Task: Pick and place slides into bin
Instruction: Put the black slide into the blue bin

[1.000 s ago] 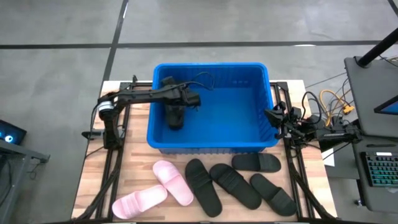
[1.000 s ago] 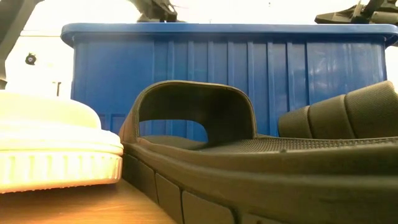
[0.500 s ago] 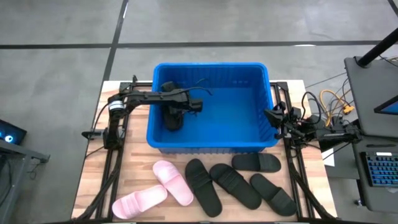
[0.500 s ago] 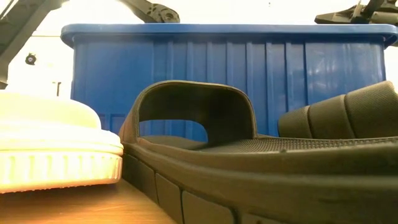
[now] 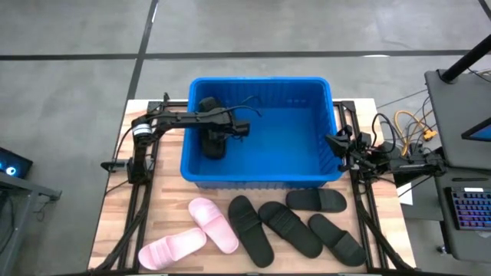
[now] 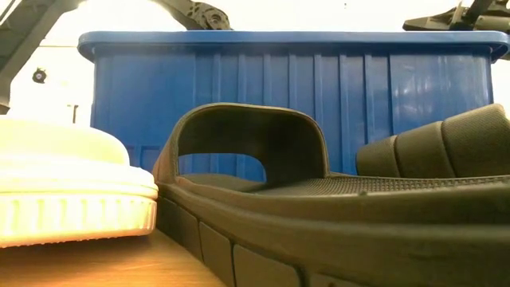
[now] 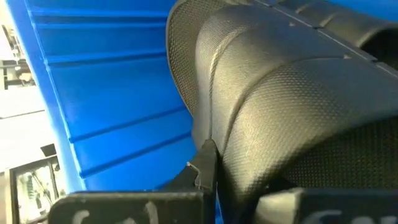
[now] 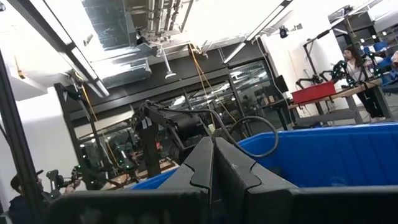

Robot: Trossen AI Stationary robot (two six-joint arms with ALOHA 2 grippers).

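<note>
your left tool [image 5: 217,136] grips a black slide [image 5: 214,144] low inside the bin [image 5: 261,83], near its left wall. release too high and it could bounce. right tool [image 5: 334,141] waits closed at the bin's right rim.

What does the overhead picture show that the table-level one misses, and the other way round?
Only the high view shows the inside of the bin, where the left gripper is shut on a black slide, the right gripper shut by the bin's right wall, and all six slides on the table. Only the low view shows the bin's ribbed wall side-on and a black slide's strap arching upward. Both show the bin and slides before it.
</note>
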